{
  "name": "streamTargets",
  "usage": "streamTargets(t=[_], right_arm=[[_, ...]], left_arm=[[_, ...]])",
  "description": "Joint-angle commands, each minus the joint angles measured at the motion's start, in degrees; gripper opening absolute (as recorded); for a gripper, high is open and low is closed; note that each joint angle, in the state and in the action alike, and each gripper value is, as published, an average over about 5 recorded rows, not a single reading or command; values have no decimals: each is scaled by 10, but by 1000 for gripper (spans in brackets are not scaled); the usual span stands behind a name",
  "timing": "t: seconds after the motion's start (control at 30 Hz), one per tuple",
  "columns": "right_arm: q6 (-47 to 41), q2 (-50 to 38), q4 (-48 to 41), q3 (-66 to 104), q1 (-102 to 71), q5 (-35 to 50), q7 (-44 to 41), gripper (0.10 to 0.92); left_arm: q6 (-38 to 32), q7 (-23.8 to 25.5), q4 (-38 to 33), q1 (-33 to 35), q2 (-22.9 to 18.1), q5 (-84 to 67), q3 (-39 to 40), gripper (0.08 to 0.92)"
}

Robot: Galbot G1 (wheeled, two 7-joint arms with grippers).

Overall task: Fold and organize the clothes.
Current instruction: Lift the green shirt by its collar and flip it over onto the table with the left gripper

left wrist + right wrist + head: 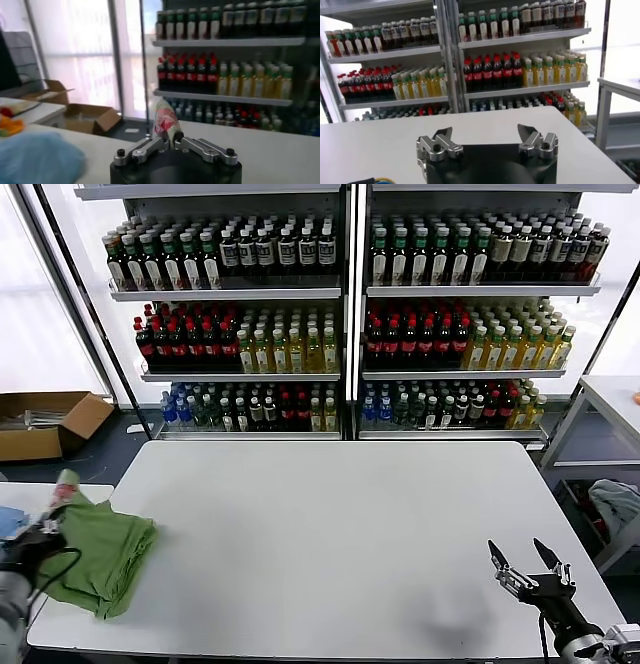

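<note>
The broad white rectangular table (340,534) carries a crumpled light green cotton shirt (105,552), bunched in loose folds just below the left gripper (58,506). Its fingers (150,147) pinch a raised red-and-white checkered corner. The right gripper (528,562) hovers well apart, fingers (445,140) spread wide, holding nothing.

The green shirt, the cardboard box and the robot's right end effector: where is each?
green shirt (105,556), head view, middle of the cloth.
cardboard box (45,427), head view, its front wall.
right end effector (527,562), head view, between its open fingertips.
</note>
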Motion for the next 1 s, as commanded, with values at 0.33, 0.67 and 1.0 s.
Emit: streamTargets(t=[0.33, 0.67, 1.0], right_arm=[[-25, 33, 55, 25, -34, -29, 6, 823], [-34, 53, 71, -9, -35, -66, 9, 823], [-79, 6, 62, -102, 22, -67, 39, 823]], left_arm=[[3, -283, 14, -198, -168, -133, 576, 109], [3, -285, 86, -255, -205, -197, 545, 111], [3, -178, 7, -207, -173, -191, 508, 310]])
